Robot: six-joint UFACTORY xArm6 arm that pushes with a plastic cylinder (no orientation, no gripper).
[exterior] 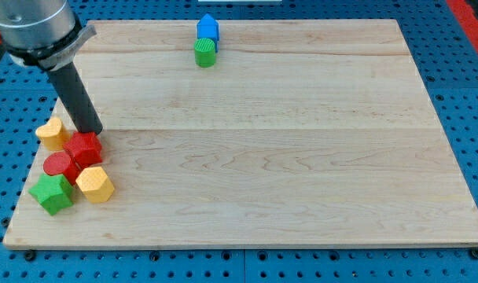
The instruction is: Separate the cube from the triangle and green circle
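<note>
camera view: one view only, wooden board (302, 157) on a blue perforated table (459, 63).
my tip (90, 130): rod end down on the board at the view's left, touching or just short of the top edge of the red star-like block. No jaws, so nothing held; it can only push.
task pair: blue block (207, 28), shape looks house-like or wedge, probably the "triangle", touching the blue cube just below it, then the green circle (205, 53), at the view's top edge.
cube: the blue block between that pair, not yet apart from them.
left cluster: yellow heart-like block (51, 133), red cylinder (60, 166), green star-like block (51, 193), yellow hexagon-like block (94, 184), all packed around the red star-like block.
handling (judgement): small rigid blocks, likely light, slide easily on smooth wood; push flat on a face centre or the block spins off.
room: wide bare board to the view's right; left cluster sits near the edge, little margin there.
</note>
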